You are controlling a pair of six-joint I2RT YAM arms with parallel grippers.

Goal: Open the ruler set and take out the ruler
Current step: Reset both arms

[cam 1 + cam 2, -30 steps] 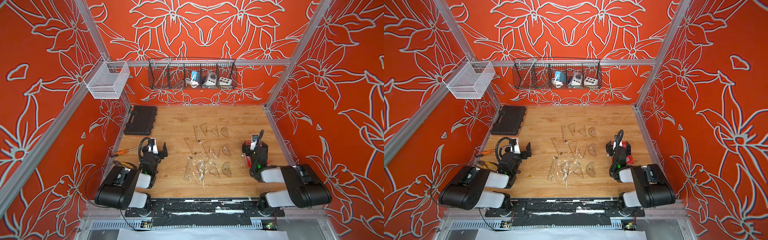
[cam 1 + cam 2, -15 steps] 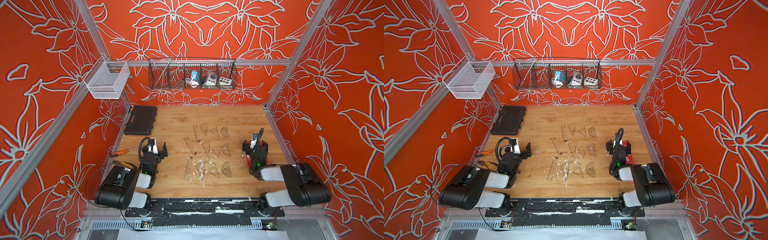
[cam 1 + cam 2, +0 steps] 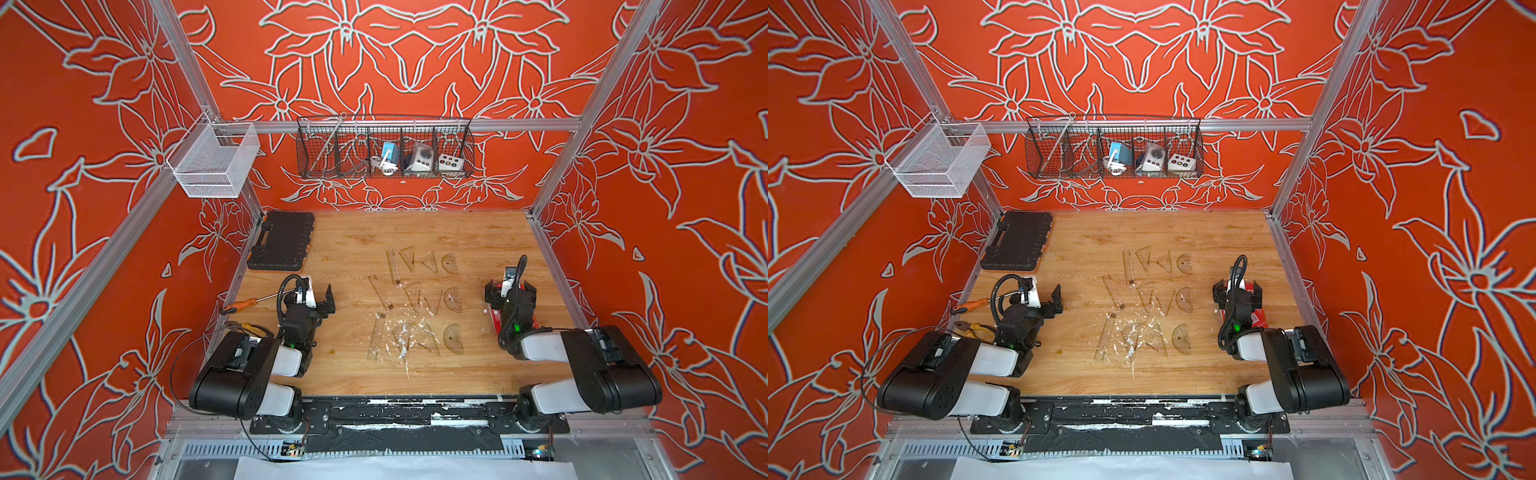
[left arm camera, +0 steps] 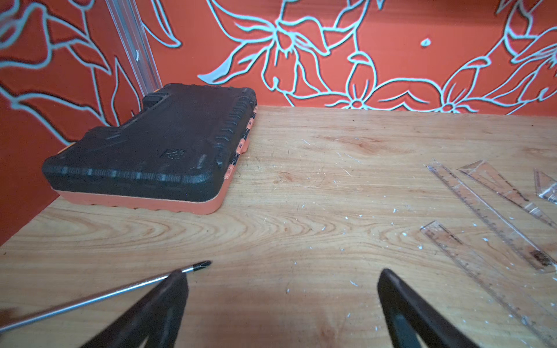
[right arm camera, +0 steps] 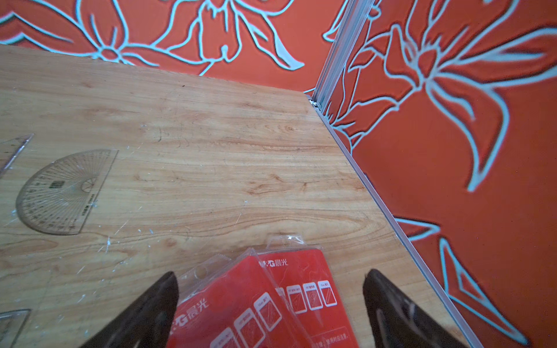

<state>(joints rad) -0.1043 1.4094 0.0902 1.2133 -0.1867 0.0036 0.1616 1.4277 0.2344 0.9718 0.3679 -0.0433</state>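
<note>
Two overlapping red ruler set packs (image 5: 256,304) in clear plastic lie at the table's right side. They sit directly under my right gripper (image 5: 271,272), whose jaws are open on either side of the packs without touching them. In both top views the ruler set (image 3: 495,321) (image 3: 1261,316) shows only as red edges under the right gripper (image 3: 510,293) (image 3: 1237,291). My left gripper (image 4: 282,274) (image 3: 318,299) is open over bare wood at the left and holds nothing. Several loose clear rulers (image 3: 391,266) (image 4: 488,217), triangles and protractors (image 5: 63,192) lie in rows mid-table.
A black and orange tool case (image 3: 282,241) (image 4: 150,150) lies at the back left. A screwdriver (image 3: 249,301) (image 4: 120,289) and pliers (image 3: 249,328) lie beside the left arm. On the back rail hangs a wire basket (image 3: 384,147), and on the left rail a white mesh basket (image 3: 212,160). White flecks dot the wood.
</note>
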